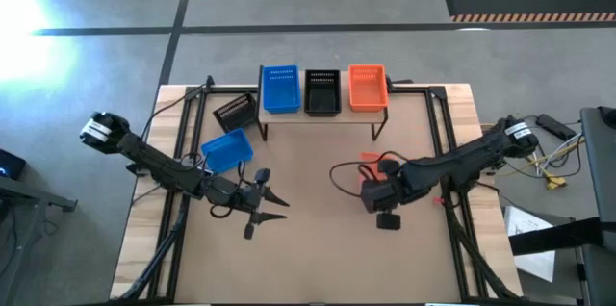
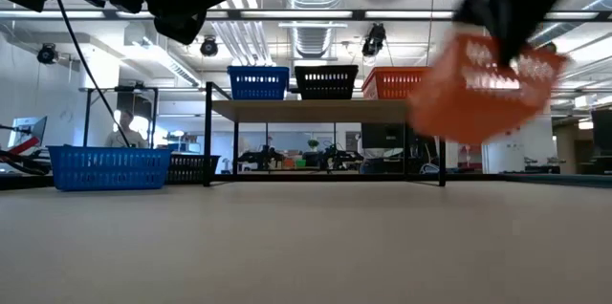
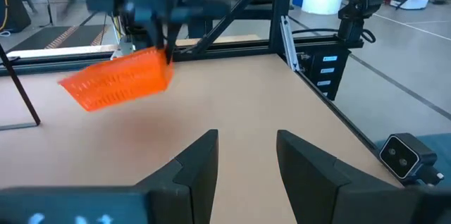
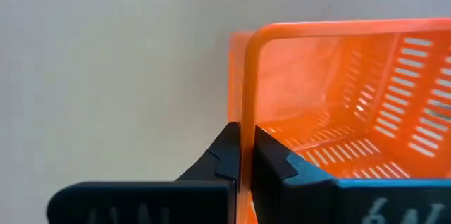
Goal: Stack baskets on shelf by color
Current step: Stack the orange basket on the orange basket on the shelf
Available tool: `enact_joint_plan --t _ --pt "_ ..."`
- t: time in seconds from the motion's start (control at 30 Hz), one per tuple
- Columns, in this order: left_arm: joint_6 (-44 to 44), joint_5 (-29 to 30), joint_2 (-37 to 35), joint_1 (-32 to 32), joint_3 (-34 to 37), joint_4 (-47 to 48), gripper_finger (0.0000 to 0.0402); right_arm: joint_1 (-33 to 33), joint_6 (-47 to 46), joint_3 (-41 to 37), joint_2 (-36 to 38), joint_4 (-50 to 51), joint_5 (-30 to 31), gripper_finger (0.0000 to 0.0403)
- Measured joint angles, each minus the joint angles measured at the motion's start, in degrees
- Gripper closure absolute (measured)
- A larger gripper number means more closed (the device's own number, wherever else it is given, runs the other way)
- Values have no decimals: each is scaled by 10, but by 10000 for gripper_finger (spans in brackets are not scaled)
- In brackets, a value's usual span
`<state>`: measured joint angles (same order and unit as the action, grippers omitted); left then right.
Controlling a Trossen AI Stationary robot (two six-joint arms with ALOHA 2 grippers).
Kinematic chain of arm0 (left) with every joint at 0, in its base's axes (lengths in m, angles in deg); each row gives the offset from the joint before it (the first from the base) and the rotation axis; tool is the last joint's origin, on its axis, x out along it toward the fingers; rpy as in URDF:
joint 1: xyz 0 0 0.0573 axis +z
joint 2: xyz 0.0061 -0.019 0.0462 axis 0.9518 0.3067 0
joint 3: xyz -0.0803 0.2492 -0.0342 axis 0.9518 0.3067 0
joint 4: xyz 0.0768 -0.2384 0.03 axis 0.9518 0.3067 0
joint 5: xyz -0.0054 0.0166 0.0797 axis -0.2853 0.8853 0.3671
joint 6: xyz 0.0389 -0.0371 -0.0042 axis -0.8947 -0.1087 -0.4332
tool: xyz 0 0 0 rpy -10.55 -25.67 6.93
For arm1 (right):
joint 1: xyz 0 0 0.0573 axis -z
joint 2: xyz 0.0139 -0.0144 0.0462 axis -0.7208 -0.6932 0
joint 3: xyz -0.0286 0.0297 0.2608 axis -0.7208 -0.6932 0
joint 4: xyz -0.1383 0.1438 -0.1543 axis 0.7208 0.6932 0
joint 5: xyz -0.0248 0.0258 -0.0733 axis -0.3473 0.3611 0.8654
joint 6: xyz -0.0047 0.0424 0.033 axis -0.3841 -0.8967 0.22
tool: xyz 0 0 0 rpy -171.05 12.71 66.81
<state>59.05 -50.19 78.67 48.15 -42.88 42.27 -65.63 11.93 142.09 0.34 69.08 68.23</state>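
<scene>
Basket (image 4: 338,104) of thin slotted orange plastic looks light and slightly springy; right hand (image 4: 241,155) pinches its rim wall, which suits. Left hand (image 3: 245,160) hangs spread.

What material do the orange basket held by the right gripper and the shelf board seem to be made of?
Orange basket: apparently plastic, smooth, slightly translucent; thin moulded wall with slots, pinched in the right gripper. Shelf board: looks like light wood with a matt finish, possibly laminate.
</scene>
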Motion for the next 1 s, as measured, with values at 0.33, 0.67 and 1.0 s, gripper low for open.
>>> enact_joint_plan --t 0.33,0.67,1.0 --pt "0 0 0 0 0 0 272 -6 229 226 -1 4 315 394" --pt "2 0 0 0 0 0 272 244 413 296 -2 6 331 394" --pt "6 0 0 0 8 2 272 372 453 291 -2 21 193 394"
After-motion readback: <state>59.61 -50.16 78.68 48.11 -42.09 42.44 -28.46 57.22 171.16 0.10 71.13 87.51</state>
